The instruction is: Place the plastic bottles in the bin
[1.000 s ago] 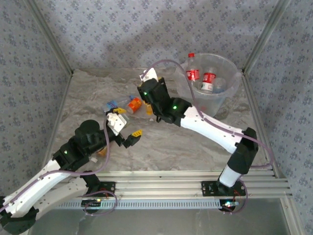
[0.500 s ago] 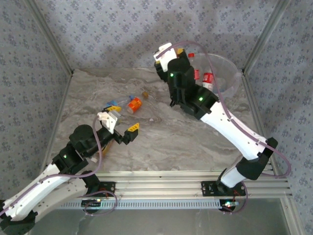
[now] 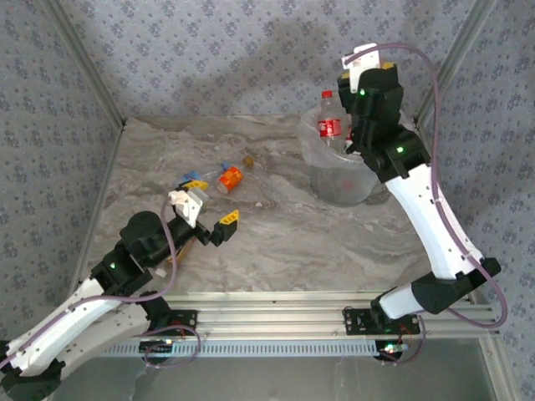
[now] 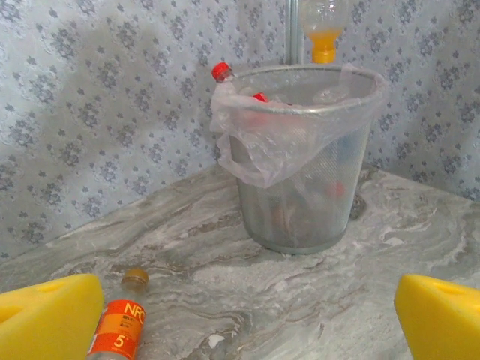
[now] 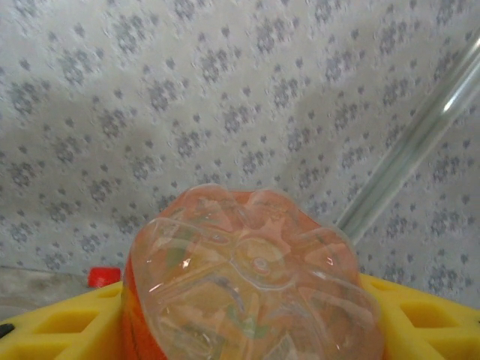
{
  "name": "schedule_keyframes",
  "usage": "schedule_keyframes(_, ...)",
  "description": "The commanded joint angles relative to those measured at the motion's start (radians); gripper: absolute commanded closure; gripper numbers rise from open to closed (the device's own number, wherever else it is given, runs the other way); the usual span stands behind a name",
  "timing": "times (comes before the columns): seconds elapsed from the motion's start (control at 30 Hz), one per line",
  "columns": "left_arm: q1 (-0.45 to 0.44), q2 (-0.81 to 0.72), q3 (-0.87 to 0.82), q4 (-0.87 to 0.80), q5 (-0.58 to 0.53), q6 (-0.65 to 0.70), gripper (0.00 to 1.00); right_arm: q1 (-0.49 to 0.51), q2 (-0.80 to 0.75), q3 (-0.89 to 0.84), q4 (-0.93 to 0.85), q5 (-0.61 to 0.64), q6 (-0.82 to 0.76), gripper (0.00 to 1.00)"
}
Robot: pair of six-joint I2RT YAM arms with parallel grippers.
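Checking the surroundings first: aluminium frame posts (image 3: pixel 468 42) rise at the far corners of the marbled table (image 3: pixel 292 242), with patterned cloth walls behind. A mauve cable (image 3: pixel 422 71) loops over the right arm.

The bin (image 3: pixel 334 180) stands toward the table's far right corner, its clear liner (image 4: pixel 251 150) draped loosely over the rim. A red-labelled bottle (image 3: pixel 329 125) stands upright against the bin's left wall, its red cap (image 4: pixel 220 71) poking above the rim. I see more bottles dimly through the wall but cannot count them.

An orange-labelled bottle (image 3: pixel 230 177) lies on its side left of the table's middle, toward the far edge. Its brown cap points toward the bin and it is well apart from it.

Right arm: reared high, elbow over the table's right edge, wrist above the bin. The right gripper (image 3: pixel 372 67) is clamped on a held bottle (image 5: pixel 255 285) between yellow fingers (image 5: pixel 45 330), base turned up toward the wrist camera. From the left wrist view, that bottle hangs over the bin's far rim, clear of it, with orange liquid pooled at its low end.

Left arm: low, reaching out from the near left corner. The left gripper (image 3: pixel 211 203) has its jaws spread wide and carries nothing. It sits on the near side of the orange-labelled bottle. In its own view that bottle lies just beside one finger (image 4: pixel 45 315); I cannot tell whether they touch.
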Motion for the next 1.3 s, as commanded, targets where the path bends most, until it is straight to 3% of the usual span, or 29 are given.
schedule_keyframes(0.0, 0.011, 0.015, 0.031, -0.013, 0.035, 0.015, 0.00, -0.052, -0.035, -0.056, -0.075, -0.102, 0.111, 0.35)
schedule_keyframes(0.27, 0.011, 0.028, 0.037, -0.023, 0.050, 0.020, 0.00, -0.145, -0.046, -0.171, -0.157, -0.317, 0.251, 0.31)
schedule_keyframes(0.5, 0.011, 0.042, 0.044, -0.036, 0.050, 0.022, 0.01, -0.160, -0.044, -0.268, -0.163, -0.358, 0.272, 0.30)
schedule_keyframes(0.83, 0.027, 0.067, 0.060, -0.050, 0.055, -0.001, 0.00, -0.174, -0.027, -0.271, -0.225, -0.393, 0.305, 0.11)
schedule_keyframes(1.07, 0.034, 0.107, 0.116, -0.120, 0.059, 0.007, 0.00, -0.173, -0.108, -0.248, -0.268, -0.463, 0.366, 0.08)
schedule_keyframes(1.27, 0.053, 0.175, 0.179, -0.198, -0.007, 0.012, 0.00, -0.176, -0.275, -0.352, -0.264, -0.677, 0.480, 0.06)
